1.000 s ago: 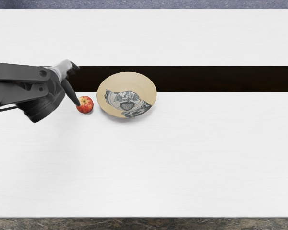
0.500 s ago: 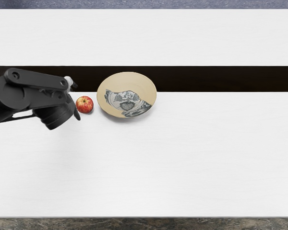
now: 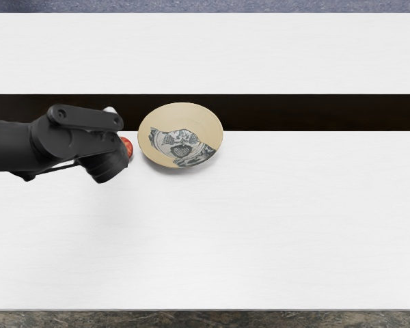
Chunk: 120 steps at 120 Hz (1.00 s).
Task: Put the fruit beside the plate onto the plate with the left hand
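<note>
The left hand (image 3: 108, 158) lay over the apple (image 3: 127, 145), its arm reaching in from the left edge; only a red sliver of the fruit showed at the hand's right side; whether the hand was clamped on it or spread could not be told; the apple sat on the white table (image 3: 260, 219), just left of the patterned plate (image 3: 191, 115), not on it.

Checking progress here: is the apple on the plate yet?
No, the apple shows as a red sliver left of the plate, under the left hand.
</note>
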{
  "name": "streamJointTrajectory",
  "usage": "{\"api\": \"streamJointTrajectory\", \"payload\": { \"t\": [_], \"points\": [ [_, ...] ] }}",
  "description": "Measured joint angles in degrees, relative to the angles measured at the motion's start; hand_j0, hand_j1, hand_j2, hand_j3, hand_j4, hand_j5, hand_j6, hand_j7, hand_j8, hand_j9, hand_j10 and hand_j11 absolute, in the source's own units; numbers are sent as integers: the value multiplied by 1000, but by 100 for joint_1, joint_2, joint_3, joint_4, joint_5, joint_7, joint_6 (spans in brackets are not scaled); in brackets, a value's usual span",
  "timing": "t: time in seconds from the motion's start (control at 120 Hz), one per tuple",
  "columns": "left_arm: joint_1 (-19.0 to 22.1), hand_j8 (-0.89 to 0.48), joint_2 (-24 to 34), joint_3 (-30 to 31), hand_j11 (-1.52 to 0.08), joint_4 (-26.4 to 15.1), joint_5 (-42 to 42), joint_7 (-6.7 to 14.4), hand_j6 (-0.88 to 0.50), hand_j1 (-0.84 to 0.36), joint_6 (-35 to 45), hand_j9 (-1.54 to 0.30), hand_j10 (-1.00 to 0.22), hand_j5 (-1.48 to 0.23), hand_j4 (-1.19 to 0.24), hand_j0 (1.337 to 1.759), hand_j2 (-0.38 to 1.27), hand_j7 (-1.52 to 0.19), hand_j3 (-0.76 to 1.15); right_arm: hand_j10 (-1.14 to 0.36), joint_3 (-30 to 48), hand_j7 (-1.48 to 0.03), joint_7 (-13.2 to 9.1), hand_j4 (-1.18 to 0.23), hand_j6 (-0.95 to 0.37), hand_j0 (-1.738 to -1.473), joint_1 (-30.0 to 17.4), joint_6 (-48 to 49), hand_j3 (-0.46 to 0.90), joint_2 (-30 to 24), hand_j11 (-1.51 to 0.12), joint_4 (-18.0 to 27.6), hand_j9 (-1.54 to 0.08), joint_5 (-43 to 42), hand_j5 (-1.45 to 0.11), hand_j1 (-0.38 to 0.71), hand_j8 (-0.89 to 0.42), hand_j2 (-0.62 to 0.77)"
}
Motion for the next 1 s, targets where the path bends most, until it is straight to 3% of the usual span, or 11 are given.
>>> {"api": "streamJointTrajectory", "payload": {
  "t": [0.35,0.7,0.708,0.742,0.775,0.9,1.0],
  "points": [
    [343,-262,-416,-38,-337,549,20,5,-262,39,1,-338,-262,-339,-260,1661,59,-339,3,-35,0,-45,0,-35,-35,-1658,-3,0,0,0,-45,0,-45,0,-45,-307,-35,-7],
    [423,-356,-612,-16,-463,897,74,-1,-356,-82,0,-463,-356,-463,-356,1657,74,-463,-8,-35,0,-45,0,-35,-35,-1658,-3,0,0,0,-45,0,-45,0,-45,-307,-35,-7],
    [439,-359,-627,-15,-463,901,79,-1,-359,-92,1,-463,-359,-462,-359,1659,-17,-462,159,-35,0,-45,0,-35,-35,-1658,-3,0,0,0,-45,0,-45,0,-45,-307,-35,-7],
    [488,-336,-659,-15,-466,920,104,-6,-371,-125,0,-476,-368,-462,-371,1659,-177,-463,511,-35,0,-45,0,-35,-35,-1658,-3,0,0,0,-45,0,-45,0,-45,-308,-35,-7],
    [523,-238,-671,-16,-471,945,151,-18,-377,-144,-6,-653,-373,-455,-386,1656,-226,-451,686,-35,0,-45,0,-35,-35,-1658,-3,0,0,0,-45,0,-45,0,-45,-308,-35,-7],
    [528,-252,-673,-27,-469,969,142,-14,-378,-159,-6,-645,-394,-482,-405,1656,-177,-469,692,-35,0,-45,0,-35,-35,-1658,-3,0,0,0,-45,0,-45,0,-45,-308,-35,-7],
    [488,-300,-672,-43,-501,933,100,8,-400,-168,3,-584,-413,-516,-418,1673,-98,-505,546,-35,0,-45,0,-35,-35,-1658,-3,0,0,0,-45,0,-45,0,-45,-308,-35,-7]
  ]
}}
